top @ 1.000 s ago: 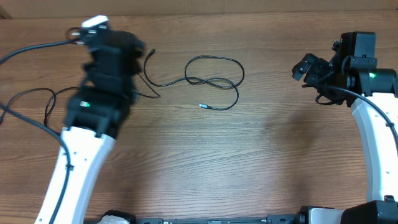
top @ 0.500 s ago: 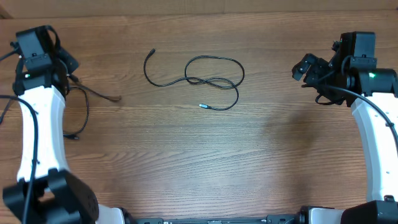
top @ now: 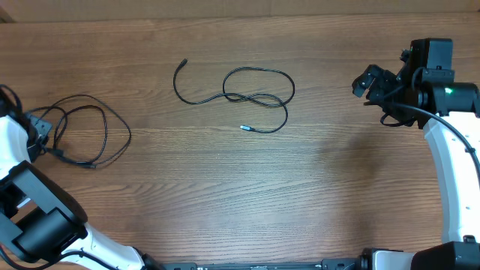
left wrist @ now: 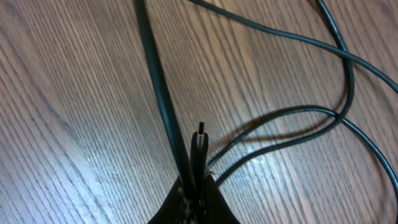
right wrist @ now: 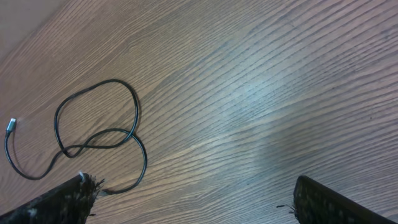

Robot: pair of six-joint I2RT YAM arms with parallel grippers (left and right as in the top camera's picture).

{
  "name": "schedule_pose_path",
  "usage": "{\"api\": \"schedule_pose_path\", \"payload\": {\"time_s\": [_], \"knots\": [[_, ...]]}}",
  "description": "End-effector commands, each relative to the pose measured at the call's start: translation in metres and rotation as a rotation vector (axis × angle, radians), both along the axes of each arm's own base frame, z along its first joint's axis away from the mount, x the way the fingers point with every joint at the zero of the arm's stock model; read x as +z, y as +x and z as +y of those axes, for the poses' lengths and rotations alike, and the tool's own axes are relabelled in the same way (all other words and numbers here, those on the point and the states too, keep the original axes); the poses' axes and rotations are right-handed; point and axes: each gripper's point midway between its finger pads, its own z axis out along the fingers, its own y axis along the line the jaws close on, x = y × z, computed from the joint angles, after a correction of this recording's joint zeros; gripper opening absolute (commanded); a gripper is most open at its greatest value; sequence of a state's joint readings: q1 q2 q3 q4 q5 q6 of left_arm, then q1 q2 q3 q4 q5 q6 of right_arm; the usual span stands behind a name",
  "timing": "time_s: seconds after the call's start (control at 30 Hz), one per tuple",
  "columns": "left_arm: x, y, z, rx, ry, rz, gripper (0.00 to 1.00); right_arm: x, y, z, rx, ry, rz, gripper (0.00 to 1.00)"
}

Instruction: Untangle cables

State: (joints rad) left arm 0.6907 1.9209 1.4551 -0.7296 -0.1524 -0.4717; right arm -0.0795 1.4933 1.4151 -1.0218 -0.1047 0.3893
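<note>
One thin black cable [top: 251, 96] lies in loops at the table's middle back, its small plug end [top: 243, 128] pointing left. It also shows in the right wrist view [right wrist: 99, 127]. A second black cable [top: 105, 124] lies in loose loops at the far left. My left gripper [top: 43, 136] is at the left edge, shut on that cable; in the left wrist view [left wrist: 198, 180] the plug [left wrist: 200, 142] sticks out past the closed fingertips. My right gripper [top: 375, 81] is open and empty at the right, well away from both cables; in the right wrist view [right wrist: 193, 200] its fingers are wide apart.
Wooden table top [top: 247, 195] with its back edge along the top of the overhead view. Loops of the second black cable cross the left wrist view [left wrist: 155, 81]. The right arm's white link [top: 450, 172] stands at the right edge.
My left arm has swung from beside the middle cable to the far left edge, dragging one cable away with it. That cable now lies in loops at the left. The right arm has not moved.
</note>
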Motion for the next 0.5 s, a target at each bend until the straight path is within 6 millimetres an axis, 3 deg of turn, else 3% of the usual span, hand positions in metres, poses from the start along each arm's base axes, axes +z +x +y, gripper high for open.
{"api": "schedule_pose_path", "payload": {"time_s": [0.0, 0.1, 0.2, 0.23, 0.33, 0.47], "knots": [[-0.0004, 0.0091, -0.0038, -0.005, -0.034, -0.039, 0.04, 0.0014, -0.0001, -0.0008, -0.005, 0.002, -0.005, 1.0], [-0.0001, 0.0109, -0.0049, -0.01, -0.032, -0.041, 0.04, 0.0014, -0.0001, -0.0008, -0.005, 0.002, -0.005, 1.0], [-0.0002, 0.0107, -0.005, -0.01, -0.032, -0.04, 0.49, 0.0014, -0.0001, -0.0008, -0.005, 0.002, -0.005, 1.0], [-0.0002, 0.0107, -0.0051, -0.01, -0.033, -0.04, 0.59, 0.0014, -0.0001, -0.0008, -0.005, 0.002, -0.005, 1.0], [-0.0002, 0.0107, -0.0052, -0.01, -0.033, -0.04, 0.69, 0.0014, -0.0001, -0.0008, -0.005, 0.002, -0.005, 1.0], [-0.0007, 0.0146, -0.0095, -0.023, -0.057, -0.06, 0.69, 0.0014, -0.0001, -0.0008, -0.005, 0.002, -0.005, 1.0]]}}
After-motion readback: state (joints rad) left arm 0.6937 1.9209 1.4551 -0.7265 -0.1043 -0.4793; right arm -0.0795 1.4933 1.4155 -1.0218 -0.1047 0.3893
